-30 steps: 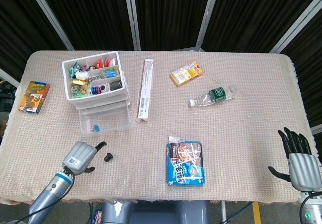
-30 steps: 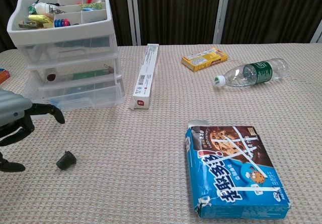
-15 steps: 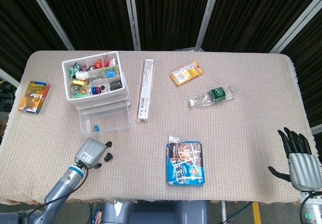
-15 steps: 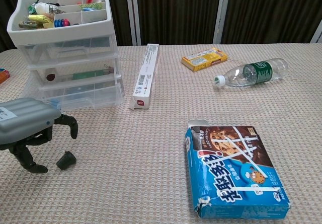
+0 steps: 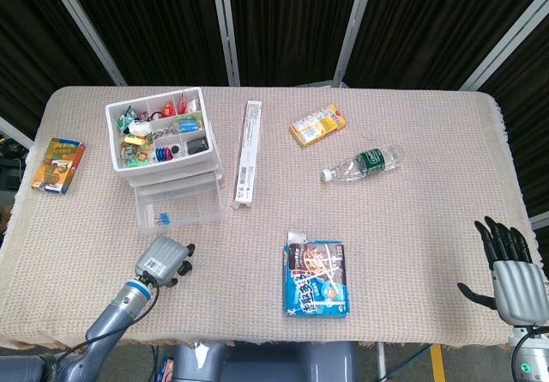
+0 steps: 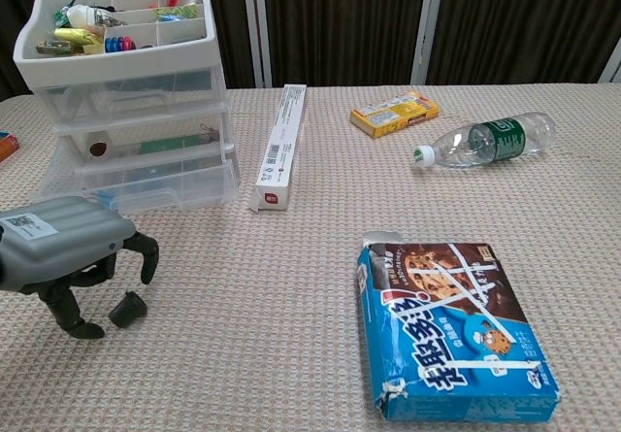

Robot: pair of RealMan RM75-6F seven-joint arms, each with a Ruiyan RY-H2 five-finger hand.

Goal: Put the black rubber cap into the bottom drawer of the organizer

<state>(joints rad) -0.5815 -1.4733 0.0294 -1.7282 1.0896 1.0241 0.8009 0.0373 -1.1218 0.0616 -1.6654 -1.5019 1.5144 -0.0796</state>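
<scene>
Chest view is showing the black rubber cap [image 6: 127, 310] lying tipped on the woven table cover [image 6: 291, 286], its short body leaning so that one end is pointing up and toward the right; which end is the open one is too small to tell. The left hand [image 6: 73, 252] is just left of it, palm down, with its fingers [image 6: 146, 255] curled downward and spread apart around the cap rather than closed on it. The thumb tip is planted on the cloth just left of the cap, another finger is hanging just above and to the right of it. Whether any finger is actually touching the cap cannot be told. In the head view most of the cap is showing between the fingertips. The organizer [image 6: 136, 112] is standing behind the hand, its bottom drawer [image 6: 160, 182] pulled forward. The right hand [image 5: 512, 272] is held above the table at the near right corner, fingers straight and fanned, holding nothing.
</scene>
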